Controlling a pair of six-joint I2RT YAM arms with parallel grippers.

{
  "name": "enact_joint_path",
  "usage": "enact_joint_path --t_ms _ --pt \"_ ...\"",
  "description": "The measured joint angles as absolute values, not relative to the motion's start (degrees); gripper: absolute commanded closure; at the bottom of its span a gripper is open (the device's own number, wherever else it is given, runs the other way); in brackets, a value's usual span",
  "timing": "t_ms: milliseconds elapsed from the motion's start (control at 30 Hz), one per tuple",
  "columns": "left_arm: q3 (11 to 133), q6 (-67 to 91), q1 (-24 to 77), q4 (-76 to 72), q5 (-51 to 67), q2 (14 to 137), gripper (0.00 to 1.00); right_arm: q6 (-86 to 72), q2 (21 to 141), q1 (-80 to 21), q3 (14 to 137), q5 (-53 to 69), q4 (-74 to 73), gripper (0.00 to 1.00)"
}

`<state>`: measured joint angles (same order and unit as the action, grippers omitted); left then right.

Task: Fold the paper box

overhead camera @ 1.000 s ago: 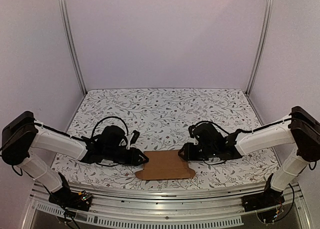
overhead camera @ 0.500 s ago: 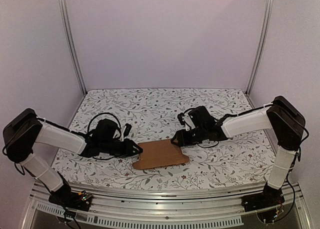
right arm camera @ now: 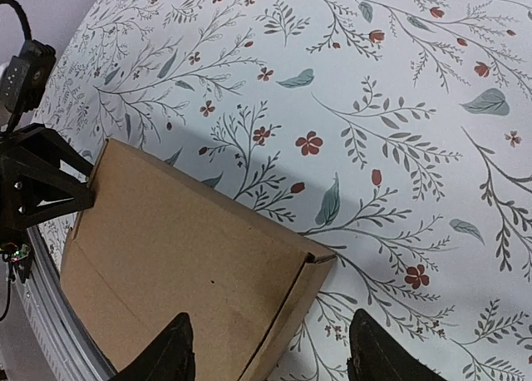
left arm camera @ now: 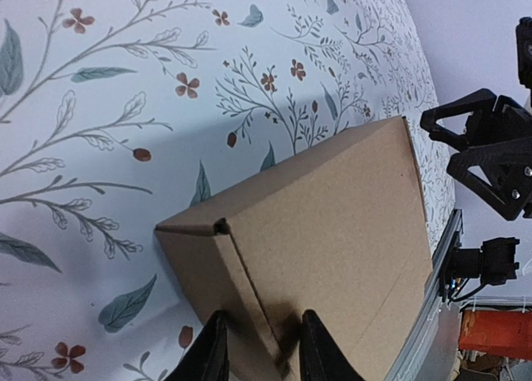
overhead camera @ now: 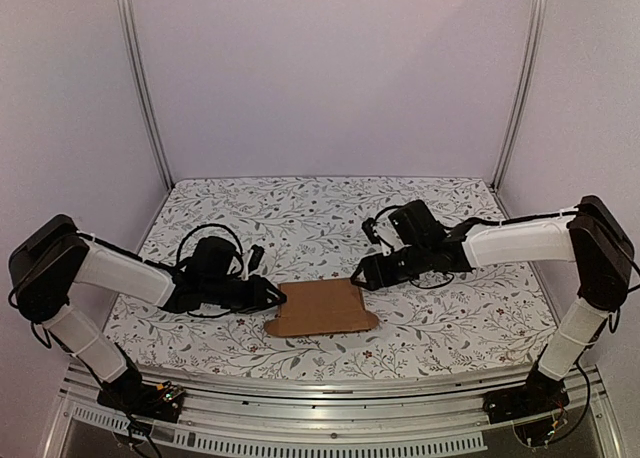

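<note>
One flat paper box (overhead camera: 322, 309), left claw (left arm camera: 263, 331) gripping

White floral-print table (overhead camera: 330, 213) carries the paper box (overhead camera: 322, 308): brown cardboard, lying flat, close to the near edge, roughly midway between left and right edges.

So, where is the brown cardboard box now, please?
Top view: the flat brown cardboard box lies front-centre, between the left pincer and right pincer.

Floral-print tabletop (overhead camera: 320, 203); plain lilac walls (overhead camera: 330, 68); aluminium corner posts (overhead camera: 141, 78).
</note>
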<state>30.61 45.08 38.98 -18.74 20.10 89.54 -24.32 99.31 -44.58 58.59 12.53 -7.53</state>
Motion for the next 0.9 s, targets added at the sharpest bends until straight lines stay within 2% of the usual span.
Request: enact_joint_path --t_ms 133,467,633,900 --pt "30.63 45.08 38.98 -18.94 20.21 89.73 0.72 -24.99 96.33 -44.56 56.55 14.09 -7.29 0.41" --pt "30.87 45.15 38.98 -19.92 20.6 90.52 0.73 -28.93 98.1 -44.56 54.26 16.99 -5.76 0.6" --pt "30.87 45.15 38.98 -19.92 20.6 90.52 0.73 -30.46 99.94 -44.56 54.11 18.0 -4.62 0.67" --pt "30.85 45.1 38.98 -19.81 20.73 90.52 0.7 -32.82 100.16 -44.53 52.58 19.03 -1.04 0.9"
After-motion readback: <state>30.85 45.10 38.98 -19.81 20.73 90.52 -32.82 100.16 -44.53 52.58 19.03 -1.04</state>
